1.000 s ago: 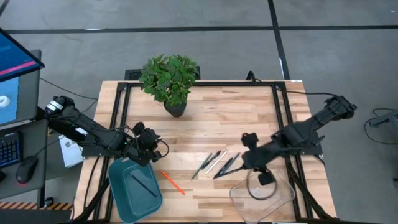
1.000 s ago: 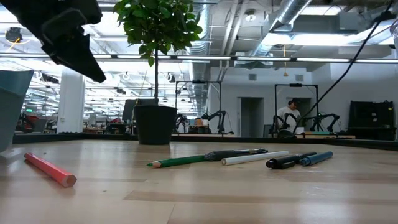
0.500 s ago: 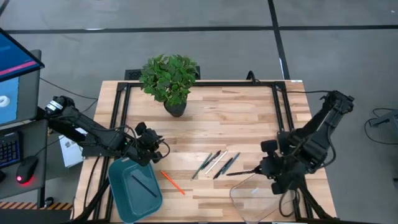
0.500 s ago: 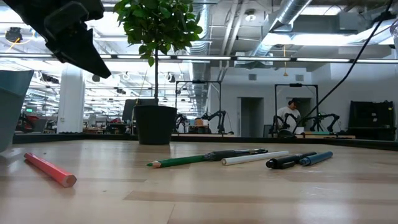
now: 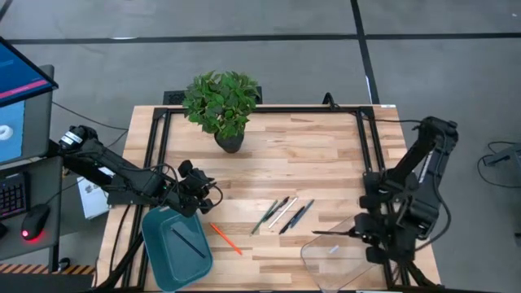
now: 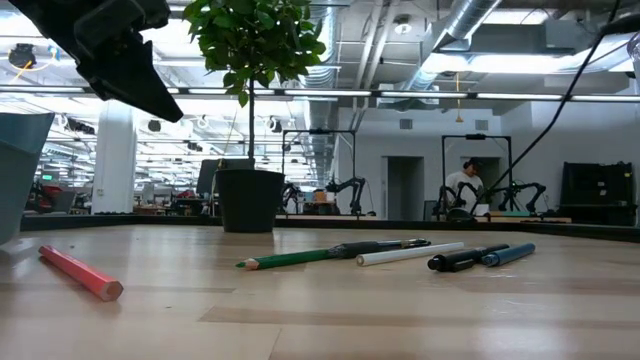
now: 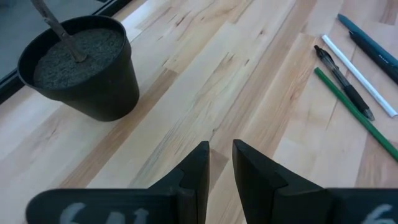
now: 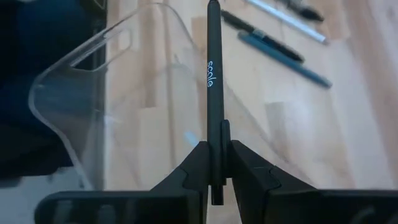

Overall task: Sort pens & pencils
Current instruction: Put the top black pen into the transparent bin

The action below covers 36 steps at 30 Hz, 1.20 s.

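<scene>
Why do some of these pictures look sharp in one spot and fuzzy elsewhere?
Right wrist view: the held pen is crisp, while the clear tray and loose pens behind go soft. Low view: the orange pencil up close is slightly blurred, the lit ceiling glares. High view: even light, sharp throughout.

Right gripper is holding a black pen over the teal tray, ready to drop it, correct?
Not quite. The right gripper does hold a black pen in its fingers, but over the clear tray, not the teal tray, which sits by the left arm. The right wrist and high views show it.
</scene>
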Each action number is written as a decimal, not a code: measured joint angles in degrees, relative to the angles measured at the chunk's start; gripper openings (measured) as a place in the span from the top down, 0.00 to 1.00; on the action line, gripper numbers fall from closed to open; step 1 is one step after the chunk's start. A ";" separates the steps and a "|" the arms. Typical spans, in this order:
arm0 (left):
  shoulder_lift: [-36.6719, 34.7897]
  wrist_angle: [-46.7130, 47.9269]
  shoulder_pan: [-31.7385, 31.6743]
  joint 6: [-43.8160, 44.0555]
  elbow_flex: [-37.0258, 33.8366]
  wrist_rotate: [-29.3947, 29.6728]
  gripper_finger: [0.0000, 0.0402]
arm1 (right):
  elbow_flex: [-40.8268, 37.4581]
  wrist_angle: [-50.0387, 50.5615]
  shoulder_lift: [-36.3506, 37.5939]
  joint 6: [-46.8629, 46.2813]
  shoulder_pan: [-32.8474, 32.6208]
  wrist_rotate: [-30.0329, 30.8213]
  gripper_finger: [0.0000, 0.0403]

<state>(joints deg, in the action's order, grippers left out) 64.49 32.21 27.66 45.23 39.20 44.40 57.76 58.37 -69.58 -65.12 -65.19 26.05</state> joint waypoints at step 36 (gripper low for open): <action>0.00 -5.49 0.00 -1.94 0.00 -0.62 0.84 | -0.02 -0.18 -13.29 -27.06 -11.56 0.49 0.75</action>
<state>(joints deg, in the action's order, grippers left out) 64.49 26.72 27.66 43.30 39.20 43.78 57.74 58.19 -82.87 -92.18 -76.75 26.55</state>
